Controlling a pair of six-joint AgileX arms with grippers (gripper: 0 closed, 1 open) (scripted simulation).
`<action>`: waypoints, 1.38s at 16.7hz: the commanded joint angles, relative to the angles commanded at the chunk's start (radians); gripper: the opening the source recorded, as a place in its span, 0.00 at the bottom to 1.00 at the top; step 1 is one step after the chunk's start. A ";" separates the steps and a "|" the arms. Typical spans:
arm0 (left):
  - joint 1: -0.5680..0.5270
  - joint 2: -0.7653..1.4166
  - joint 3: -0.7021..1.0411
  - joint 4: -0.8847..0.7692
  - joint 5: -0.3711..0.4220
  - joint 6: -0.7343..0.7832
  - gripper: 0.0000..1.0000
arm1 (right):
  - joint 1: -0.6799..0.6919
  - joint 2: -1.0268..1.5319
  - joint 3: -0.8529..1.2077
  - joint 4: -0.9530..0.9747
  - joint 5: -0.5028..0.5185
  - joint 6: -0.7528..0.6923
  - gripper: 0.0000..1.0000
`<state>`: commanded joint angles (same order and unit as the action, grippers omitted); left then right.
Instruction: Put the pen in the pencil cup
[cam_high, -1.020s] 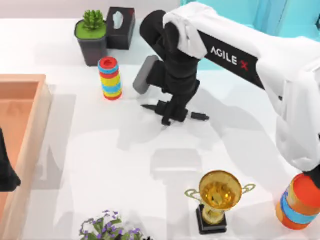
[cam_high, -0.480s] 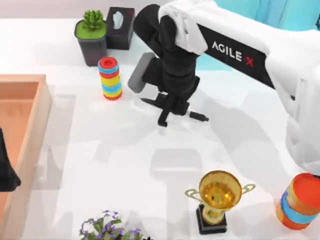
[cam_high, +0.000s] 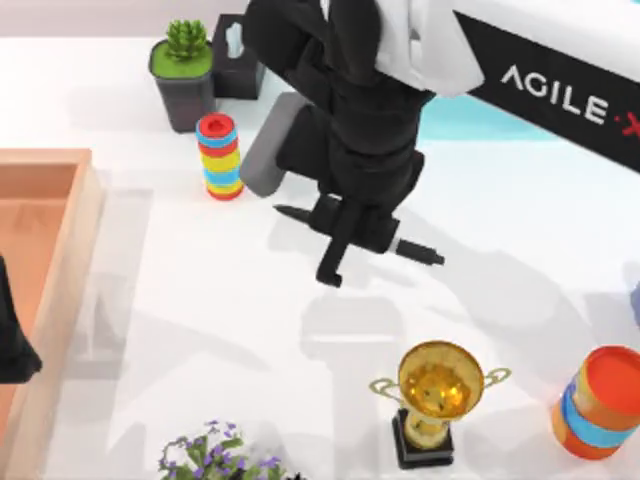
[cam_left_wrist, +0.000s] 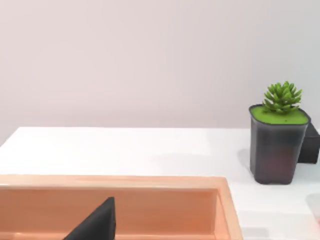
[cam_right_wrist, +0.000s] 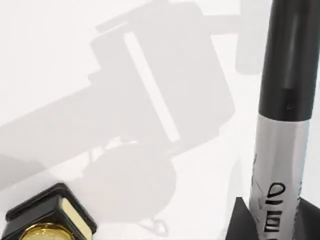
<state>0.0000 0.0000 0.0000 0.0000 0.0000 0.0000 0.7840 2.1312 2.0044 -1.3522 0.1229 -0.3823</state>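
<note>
Black pen (cam_high: 420, 250) pinched in the right gripper (cam_high: 345, 240) jaws (raised above the table (cam_high: 220, 300)), well apart from the pencil cup (cam_high: 600, 405).

**Bystanders on the table**

A potted succulent (cam_high: 184, 70) in a dark grey pot stands near the table's (cam_high: 230, 330) far edge, toward the left, with a black tissue box (cam_high: 236, 55) just beside it on its right. In front of the pot, closer to the middle, stands a narrow striped cylinder (cam_high: 220, 157) in red, yellow and blue bands, upright. A wooden tray (cam_high: 60, 270) with raised light-orange walls lies along the left edge. At the near edge, a gold trophy (cam_high: 437, 395) on a black base stands right of the middle, and a bunch of small purple flowers (cam_high: 215, 458) sits left of the middle. From the left wrist view, the succulent (cam_left_wrist: 280, 132) rises behind the tray's wall (cam_left_wrist: 120, 182).
</note>
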 joint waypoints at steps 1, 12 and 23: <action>0.000 0.000 0.000 0.000 0.000 0.000 1.00 | 0.014 -0.033 -0.028 -0.013 -0.001 0.012 0.00; 0.000 0.000 0.000 0.000 0.000 0.000 1.00 | -0.076 -0.134 -0.106 0.081 -0.091 0.011 0.00; 0.000 0.000 0.000 0.000 0.000 0.000 1.00 | -0.759 -0.254 -0.705 0.794 -1.106 -0.167 0.00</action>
<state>0.0000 0.0000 0.0000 0.0000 0.0000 0.0000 0.0248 1.8768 1.2992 -0.5578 -0.9829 -0.5490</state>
